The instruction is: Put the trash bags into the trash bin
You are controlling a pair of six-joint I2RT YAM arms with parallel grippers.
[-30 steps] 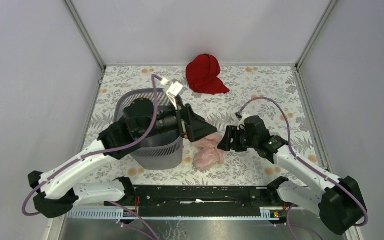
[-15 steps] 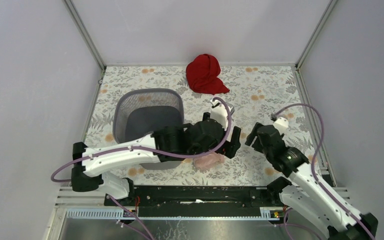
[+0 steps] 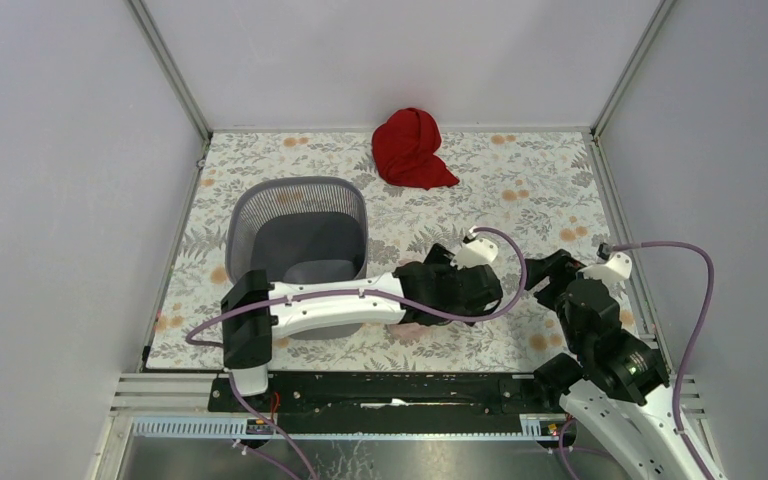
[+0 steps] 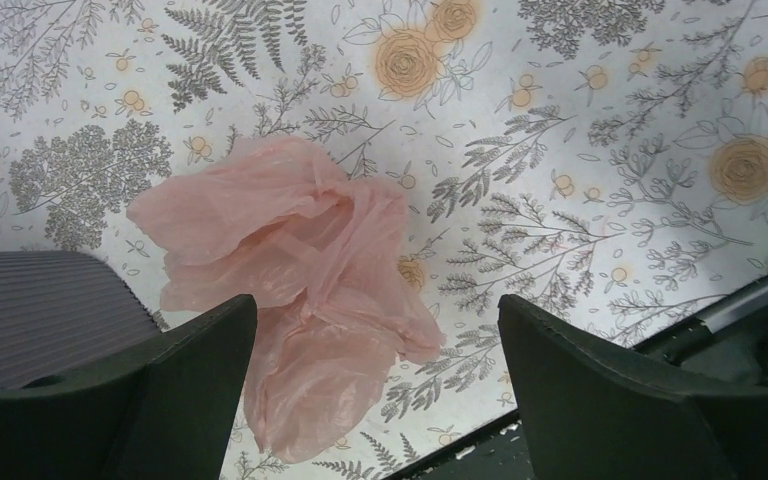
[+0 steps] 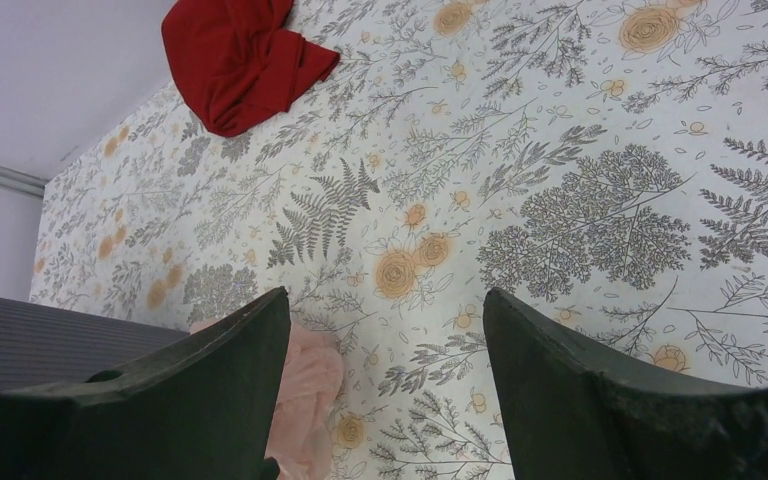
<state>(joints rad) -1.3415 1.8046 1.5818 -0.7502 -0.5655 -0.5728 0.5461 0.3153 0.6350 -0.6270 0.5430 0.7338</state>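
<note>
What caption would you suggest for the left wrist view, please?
Open left gripper poised above the crumpled pink trash bag on the floral table.

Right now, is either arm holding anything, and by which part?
Nothing is held. The left gripper hangs open above the pink trash bag, lying loose on the table; the right gripper is open and empty.

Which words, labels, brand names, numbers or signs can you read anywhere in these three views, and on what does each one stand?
No text can be read in any view.
The trash bin, pink trash bag and red cloth carry no print.
The tablecloth bears only flowers and ferns.
The left arm and right arm show no legible marking.
</note>
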